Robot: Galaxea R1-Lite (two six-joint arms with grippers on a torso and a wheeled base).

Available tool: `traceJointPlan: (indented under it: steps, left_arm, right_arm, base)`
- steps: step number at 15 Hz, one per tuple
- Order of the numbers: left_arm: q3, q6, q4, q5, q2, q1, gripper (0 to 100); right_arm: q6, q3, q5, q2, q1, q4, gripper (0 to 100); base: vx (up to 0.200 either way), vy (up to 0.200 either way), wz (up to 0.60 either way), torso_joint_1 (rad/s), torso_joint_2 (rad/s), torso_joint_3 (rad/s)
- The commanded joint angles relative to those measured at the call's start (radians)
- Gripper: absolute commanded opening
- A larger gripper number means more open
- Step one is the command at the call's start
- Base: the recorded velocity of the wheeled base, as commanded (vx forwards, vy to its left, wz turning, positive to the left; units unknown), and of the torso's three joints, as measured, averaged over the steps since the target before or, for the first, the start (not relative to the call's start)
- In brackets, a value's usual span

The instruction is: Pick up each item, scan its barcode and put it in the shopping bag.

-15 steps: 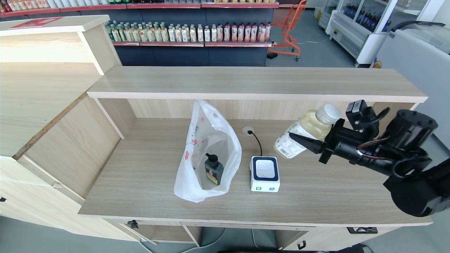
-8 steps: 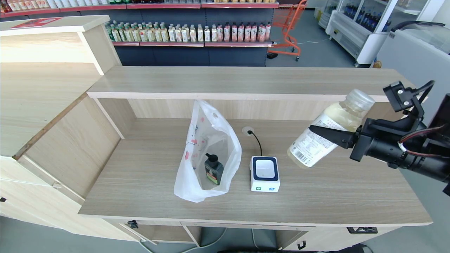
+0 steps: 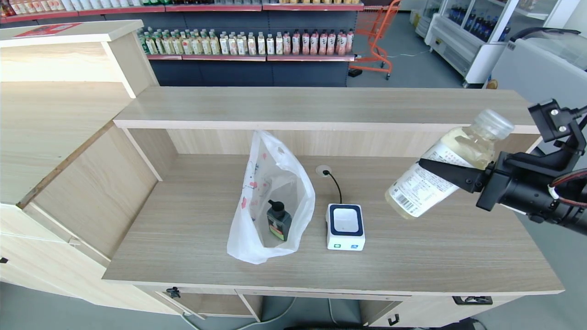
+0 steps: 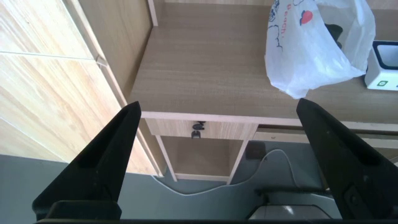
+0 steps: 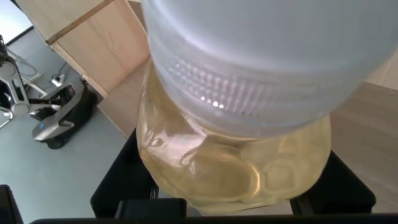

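Right gripper (image 3: 445, 172) carries bottle (image 3: 424, 189) up and off to right, farther from scanner (image 3: 345, 227). Bottle now sits higher, cap end near right edge.

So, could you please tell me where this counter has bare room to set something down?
The counter is bare between its left side wall and the shopping bag, and again from the scanner to the right edge, under the held bottle. The middle is crowded: bag, scanner and its cable sit close together.
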Motion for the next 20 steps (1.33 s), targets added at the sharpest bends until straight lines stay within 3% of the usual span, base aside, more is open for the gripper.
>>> traceJointPlan:
  steps: [1, 6, 10, 12, 20]
  left_arm:
    - [0.000, -0.001, 0.000, -0.001, 0.000, 0.001, 100]
    - [0.000, 0.001, 0.000, 0.001, 0.000, -0.001, 100]
    - [0.000, 0.001, 0.000, 0.001, 0.000, -0.001, 100]
    - [0.000, 0.001, 0.000, 0.001, 0.000, 0.001, 100]
    - [0.000, 0.001, 0.000, 0.001, 0.000, 0.001, 100]
  right_arm:
    - [0.001, 0.002, 0.001, -0.007, -0.020, 0.000, 0]
    - [0.025, -0.057, -0.012, 0.071, -0.043, -0.002, 0]
    - [0.025, -0.189, -0.126, 0.257, 0.014, -0.012, 0]
    - [0.022, -0.307, -0.181, 0.412, 0.062, -0.020, 0]
    - [0.047, -0.765, -0.184, 0.820, 0.241, 0.003, 0]
  base:
    - [0.000, 0.200, 0.00, -0.002, 0.00, 0.007]
    - [0.000, 0.080, 0.00, 0.000, 0.00, 0.003]
    - [0.000, 0.000, 0.00, 0.000, 0.00, 0.000]
    - [0.000, 0.000, 0.00, 0.000, 0.00, 0.000]
    - [0.000, 0.000, 0.00, 0.000, 0.00, 0.000]
